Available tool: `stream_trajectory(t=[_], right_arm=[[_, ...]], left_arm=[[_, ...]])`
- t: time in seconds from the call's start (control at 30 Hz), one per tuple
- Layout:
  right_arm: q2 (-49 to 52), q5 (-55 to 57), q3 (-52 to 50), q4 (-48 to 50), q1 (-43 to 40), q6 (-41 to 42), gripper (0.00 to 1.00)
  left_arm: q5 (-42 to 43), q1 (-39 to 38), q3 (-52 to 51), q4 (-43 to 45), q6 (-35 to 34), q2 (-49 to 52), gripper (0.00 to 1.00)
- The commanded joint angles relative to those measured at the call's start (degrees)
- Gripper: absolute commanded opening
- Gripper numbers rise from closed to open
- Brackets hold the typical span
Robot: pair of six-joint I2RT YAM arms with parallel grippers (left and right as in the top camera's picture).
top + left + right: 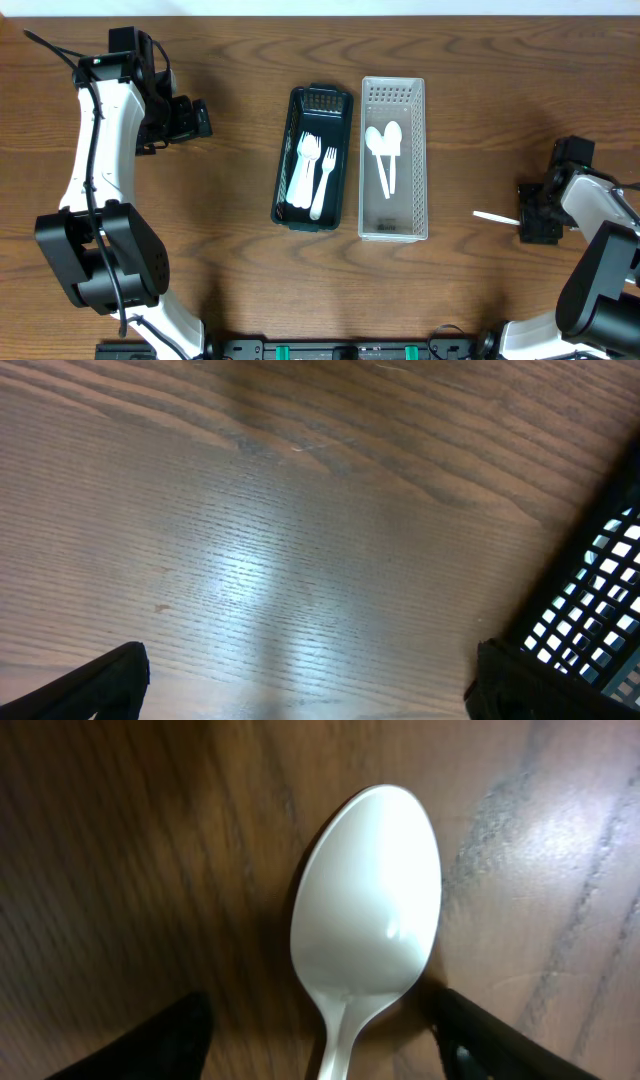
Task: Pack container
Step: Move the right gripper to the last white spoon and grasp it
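A white plastic spoon lies on the wooden table at the right; it also shows in the overhead view. My right gripper is open, its two fingers apart on either side of the spoon's neck. My left gripper is open and empty above bare table, left of the black tray, whose mesh corner shows in the left wrist view. The black tray holds white forks. The white basket holds two white spoons.
The black tray and the white basket stand side by side in the middle of the table. Bare wood lies between the left gripper and the tray, and between the basket and the right gripper.
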Motion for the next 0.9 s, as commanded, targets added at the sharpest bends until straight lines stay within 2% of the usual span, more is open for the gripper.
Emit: stream_trajectory(t=[0.0, 0.1, 0.23, 0.53, 0.87], right_arm=[[1.53, -0.33, -2.38, 0.39, 0.28, 0.28, 0.62], [1.53, -1.68, -2.38, -0.02, 0.28, 0.28, 0.55], [1.53, -3.26, -2.38, -1.31, 0.28, 0.31, 0.52], [1.53, -3.28, -2.38, -5.33, 0.28, 0.31, 0.34], [1.53, -3.41, -2.38, -5.49, 0.28, 0.31, 0.25]], left_arm=[[-0.26, -0.04, -0.24, -0.15, 0.57, 0.37, 0.98], [-0.26, -0.04, -0.24, -0.15, 0.57, 0.37, 0.98], [-0.26, -0.04, -0.24, -0.15, 0.57, 0.37, 0.98], [-0.26, -0.04, -0.24, -0.15, 0.59, 0.37, 0.98], [-0.26, -0.04, -0.24, -0.15, 0.59, 0.37, 0.98]])
